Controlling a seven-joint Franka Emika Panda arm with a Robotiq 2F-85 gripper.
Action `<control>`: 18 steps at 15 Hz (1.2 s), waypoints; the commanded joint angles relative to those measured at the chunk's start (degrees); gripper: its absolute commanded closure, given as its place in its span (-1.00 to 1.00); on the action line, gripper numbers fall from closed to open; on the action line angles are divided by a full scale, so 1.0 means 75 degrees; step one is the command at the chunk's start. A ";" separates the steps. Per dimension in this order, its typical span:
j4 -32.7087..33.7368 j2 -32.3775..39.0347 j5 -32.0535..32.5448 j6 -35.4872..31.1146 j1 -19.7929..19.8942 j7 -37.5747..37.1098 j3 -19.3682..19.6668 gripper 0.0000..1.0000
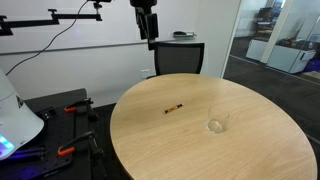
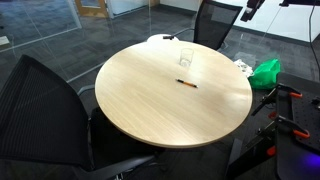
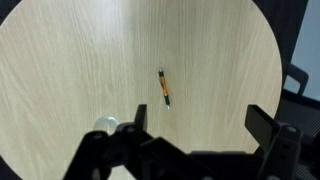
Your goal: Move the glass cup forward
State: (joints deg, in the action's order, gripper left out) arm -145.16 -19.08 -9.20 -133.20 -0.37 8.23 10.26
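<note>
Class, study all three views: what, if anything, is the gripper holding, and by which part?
Nothing is held. The gripper is open and empty, raised well above the table. The glass cup stands untouched on the tabletop.

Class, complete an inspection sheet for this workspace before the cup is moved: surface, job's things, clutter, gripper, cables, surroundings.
Surface: round table, light wood top.
Job's things: glass cup, upright, untouched.
Clutter: thin stick, lying flat, apart from the cup.
Gripper: gripper open, holding nothing, well above the table.
Cables: black cable hanging along the wall.
Surroundings: black chair at the table; green object beside it.
</note>
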 commanded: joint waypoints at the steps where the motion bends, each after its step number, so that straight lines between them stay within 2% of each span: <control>1: 0.0186 0.0497 -0.0084 -0.1139 0.0241 -0.1494 -0.0582 -1.00; 6: 0.0498 0.1455 0.0341 -0.2899 0.0596 -0.3919 -0.1224 -1.00; 9: 0.0836 0.2139 0.1243 -0.3604 0.1000 -0.5614 -0.1399 -1.00; 13: 0.1461 0.3006 0.3074 -0.3854 0.1426 -0.8119 -0.1094 -1.00; 17: 0.2183 0.3764 0.4810 -0.3357 0.1299 -1.0569 -0.0435 -1.00; 18: 0.1722 0.3394 0.4070 -0.3680 0.1081 -0.9519 -0.0301 -1.00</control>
State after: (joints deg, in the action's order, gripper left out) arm -132.22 6.44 22.44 -160.77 10.24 -64.20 5.54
